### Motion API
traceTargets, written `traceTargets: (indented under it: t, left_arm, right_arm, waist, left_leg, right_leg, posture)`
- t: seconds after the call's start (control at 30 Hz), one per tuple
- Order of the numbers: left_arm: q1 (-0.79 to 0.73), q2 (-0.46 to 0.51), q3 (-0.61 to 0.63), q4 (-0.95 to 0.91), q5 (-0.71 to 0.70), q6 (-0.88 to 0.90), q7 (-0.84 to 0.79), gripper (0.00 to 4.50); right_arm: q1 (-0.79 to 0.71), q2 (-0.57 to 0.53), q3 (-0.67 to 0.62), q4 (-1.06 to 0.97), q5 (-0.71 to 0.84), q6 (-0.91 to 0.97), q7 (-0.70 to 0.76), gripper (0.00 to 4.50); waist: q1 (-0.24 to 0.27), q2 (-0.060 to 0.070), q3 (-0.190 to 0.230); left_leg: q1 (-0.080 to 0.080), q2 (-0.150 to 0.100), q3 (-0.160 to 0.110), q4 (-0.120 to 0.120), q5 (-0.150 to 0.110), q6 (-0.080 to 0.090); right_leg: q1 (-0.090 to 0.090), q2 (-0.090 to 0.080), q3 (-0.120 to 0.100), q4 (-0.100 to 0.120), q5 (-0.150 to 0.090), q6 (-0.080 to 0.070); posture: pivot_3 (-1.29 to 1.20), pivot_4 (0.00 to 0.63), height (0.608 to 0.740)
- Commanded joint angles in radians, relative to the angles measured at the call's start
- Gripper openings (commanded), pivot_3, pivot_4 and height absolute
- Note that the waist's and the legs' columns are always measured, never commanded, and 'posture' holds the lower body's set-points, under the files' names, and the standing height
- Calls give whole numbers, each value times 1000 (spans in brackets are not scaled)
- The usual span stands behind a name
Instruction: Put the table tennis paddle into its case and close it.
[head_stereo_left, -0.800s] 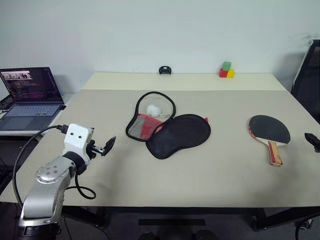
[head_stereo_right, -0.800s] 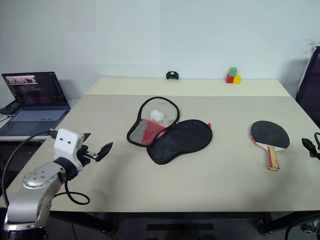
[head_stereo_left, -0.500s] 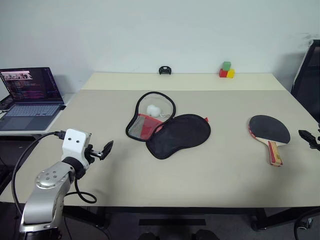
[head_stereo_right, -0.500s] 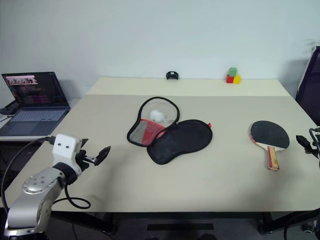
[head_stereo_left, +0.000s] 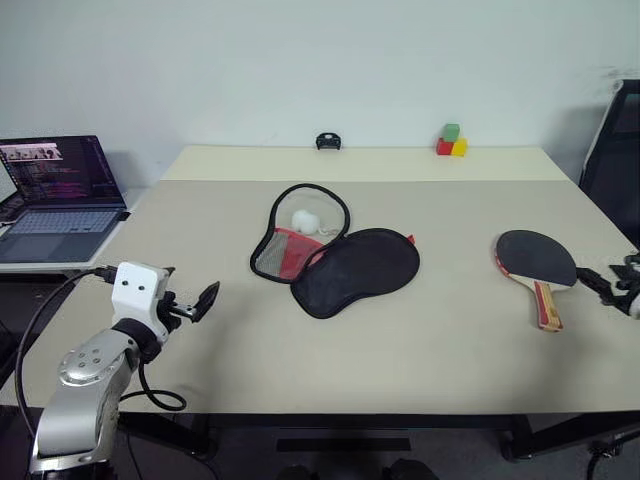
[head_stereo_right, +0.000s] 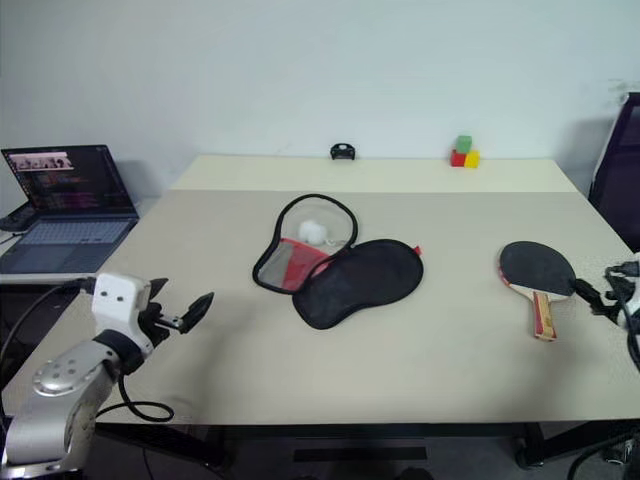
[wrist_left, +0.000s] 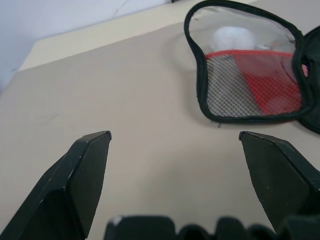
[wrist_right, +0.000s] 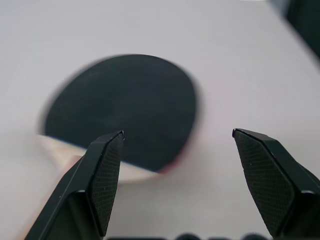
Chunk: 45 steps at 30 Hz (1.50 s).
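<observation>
The table tennis paddle (head_stereo_left: 536, 260) lies flat at the table's right, black face up, its handle toward the near edge. My right gripper (head_stereo_left: 604, 284) hovers open just right of the handle, and the right wrist view has the paddle (wrist_right: 125, 100) ahead between its fingers. The case (head_stereo_left: 335, 255) lies unzipped mid-table, its black flap folded toward the paddle and its mesh and red half (wrist_left: 250, 75) showing. A white ball (head_stereo_left: 305, 219) sits inside it. My left gripper (head_stereo_left: 207, 298) is open over the near left of the table, well short of the case.
The beige table (head_stereo_left: 420, 350) spans the scene. A laptop (head_stereo_left: 55, 195) sits on a side desk at the left. Coloured blocks (head_stereo_left: 451, 141) and a small black object (head_stereo_left: 327, 141) stand along the far edge. A black chair (head_stereo_left: 615, 150) is at the right.
My right gripper has come in from the right edge toward the paddle's handle. My left arm has drawn back toward the near left corner.
</observation>
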Motion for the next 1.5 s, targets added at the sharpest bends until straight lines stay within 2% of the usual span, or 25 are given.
traceTargets:
  t: [0.03, 0.27, 0.47, 0.6, 0.7, 0.83, 0.93, 1.03, 1.17, 1.3, 1.5]
  left_arm:
    - [-62, 45, 10, 71, -9, -53, -58, 4500]
    - [-166, 55, -52, 122, -43, -72, -165, 4500]
    - [-201, 79, -74, 118, -121, 0, -285, 4500]
    - [-236, 111, -102, 110, -175, 48, -379, 4500]
    - [-261, 142, -129, 108, -191, 65, -446, 4500]
    - [-288, 159, -150, 125, -181, 60, -485, 4500]
    - [-303, 162, -180, 123, -167, 52, -510, 4500]
    - [-309, 163, -190, 109, -172, 63, -518, 4500]
    - [-322, 173, -196, 119, -167, 65, -527, 4500]
    - [-338, 178, -197, 137, -154, 53, -525, 4500]
    - [-336, 177, -206, 115, -152, 58, -519, 4500]
  right_arm:
    - [49, 19, -37, -231, 75, 73, 17, 3792]
    - [121, 80, -14, -627, 205, 295, -6, 3792]
    - [97, 108, 98, -827, 260, 511, -43, 3792]
    - [48, 170, 152, -892, 320, 690, -119, 3792]
    - [18, 259, 209, -889, 312, 691, -148, 3792]
    - [-14, 377, 273, -862, 243, 586, -196, 3792]
    - [-53, 447, 363, -776, 173, 565, -223, 3792]
    - [-93, 497, 333, -711, 186, 573, -239, 3792]
    - [-111, 513, 330, -685, 163, 538, -244, 3792]
    - [-117, 538, 333, -671, 151, 507, -250, 4474]
    - [-123, 549, 304, -694, 151, 499, -287, 4474]
  waist:
    - [1, 1, 0]
    - [4, 0, 1]
    - [1, -1, 2]
    - [2, -2, 3]
    - [2, -5, 4]
    - [0, -5, 7]
    - [-1, -6, 8]
    - [-1, -6, 9]
    - [-1, -6, 9]
    - [-1, -6, 9]
    - [-1, -6, 9]
  left_leg:
    - [0, 0, 0, 0, 0, 0]
    - [-1, 0, -1, 0, -1, 0]
    - [-1, 1, -1, 0, -1, 0]
    - [-2, 1, -1, 0, -1, 0]
    - [-2, 1, -2, 0, -1, 0]
    - [-3, 1, -1, 0, -1, 0]
    - [-3, 1, -2, 0, -2, 0]
    - [-3, 1, -2, 0, -2, 0]
    - [-6, 0, -2, 0, -2, -1]
    - [-8, 1, -2, 0, -2, -1]
    - [-10, 0, -2, 0, -2, -1]
  right_leg:
    - [0, 0, 0, 0, 0, 0]
    - [0, 0, 0, -1, 0, 0]
    - [-1, 0, 0, 0, 0, 0]
    - [-2, 0, -1, -1, 0, 0]
    - [-2, 0, -1, -1, 0, 0]
    - [-3, 0, -1, -1, 0, 0]
    - [-3, 0, -1, -2, 0, 0]
    - [-4, 0, -1, -1, 0, 0]
    - [-6, 0, -2, -2, 0, 0]
    - [-8, 0, -2, -1, 0, 0]
    - [-10, 0, -2, 0, 0, 0]
  posture:
    - [0, 150, 740]
    - [0, 150, 740]
    - [0, 150, 740]
    - [0, 150, 740]
    - [0, 150, 740]
    - [0, 150, 740]
    - [0, 150, 740]
    - [0, 150, 740]
    - [0, 150, 740]
    - [0, 150, 740]
    - [0, 150, 740]
